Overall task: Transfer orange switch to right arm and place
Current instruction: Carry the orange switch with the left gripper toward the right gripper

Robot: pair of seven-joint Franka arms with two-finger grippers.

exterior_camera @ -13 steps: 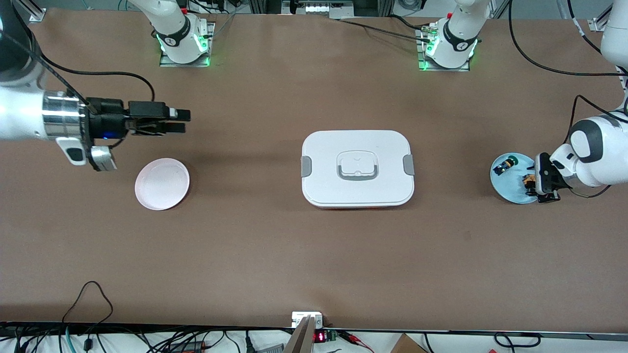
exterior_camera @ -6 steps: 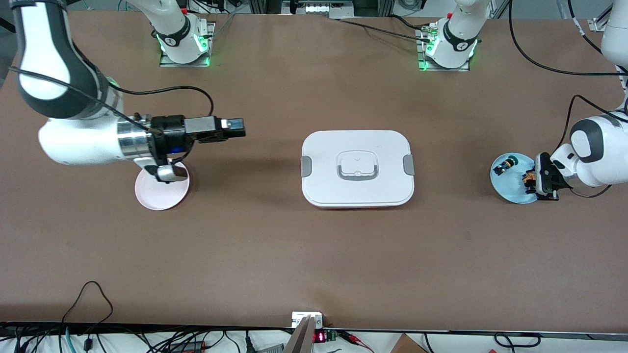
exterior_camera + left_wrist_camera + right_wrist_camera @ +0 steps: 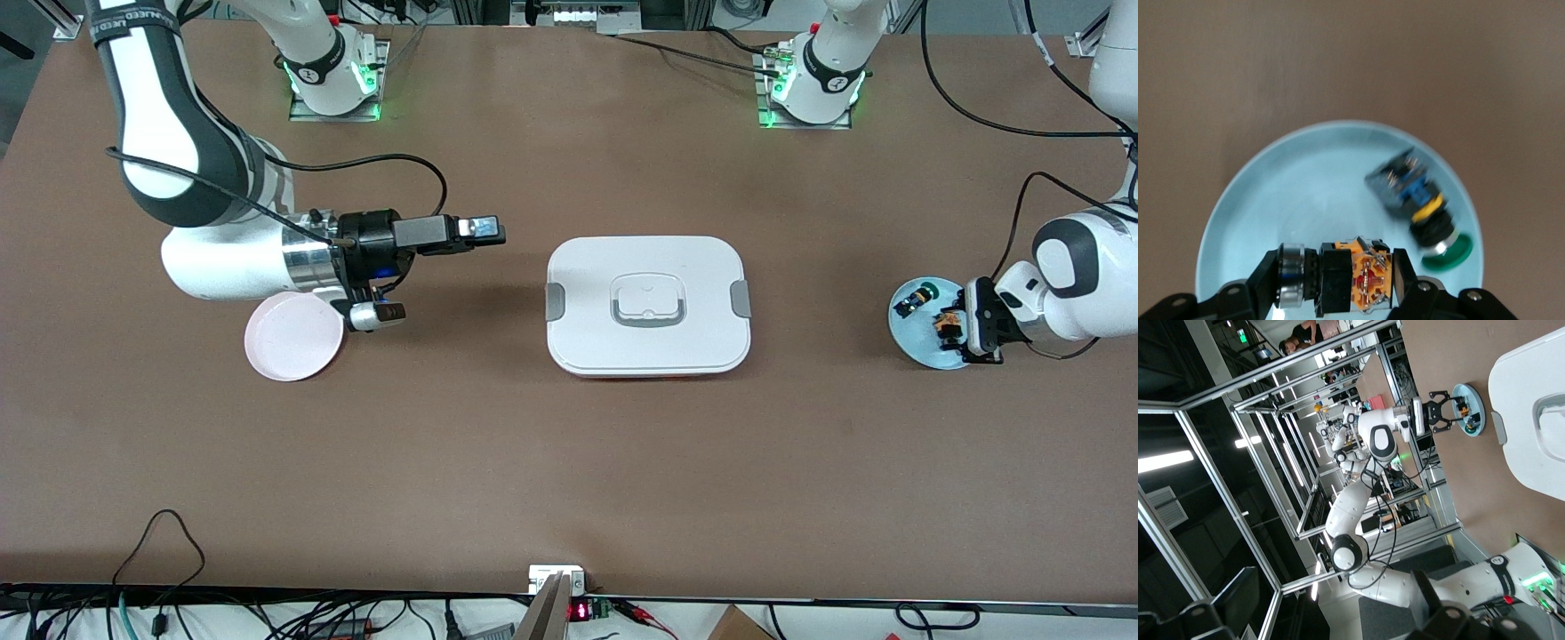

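The orange switch (image 3: 948,325), with a black body, an orange block and a silver ring, sits between the fingers of my left gripper (image 3: 958,327) over the light blue plate (image 3: 916,345) at the left arm's end of the table. In the left wrist view the left gripper (image 3: 1338,280) is shut on the switch (image 3: 1368,280) at the plate's (image 3: 1305,193) rim side. I cannot tell whether the switch touches the plate. My right gripper (image 3: 484,232) hangs over bare table between the pink plate (image 3: 284,342) and the white box (image 3: 647,305), pointing at the box.
A second small switch with blue and green parts (image 3: 916,298) lies on the blue plate, and it also shows in the left wrist view (image 3: 1415,197). The white lidded box sits mid-table. The right wrist view shows the box (image 3: 1538,420) and the blue plate (image 3: 1469,409).
The right arm has swung in from the right arm's end of the table, carrying its gripper past the pink plate toward the white box. The left gripper with the switch has shifted slightly over the blue plate.
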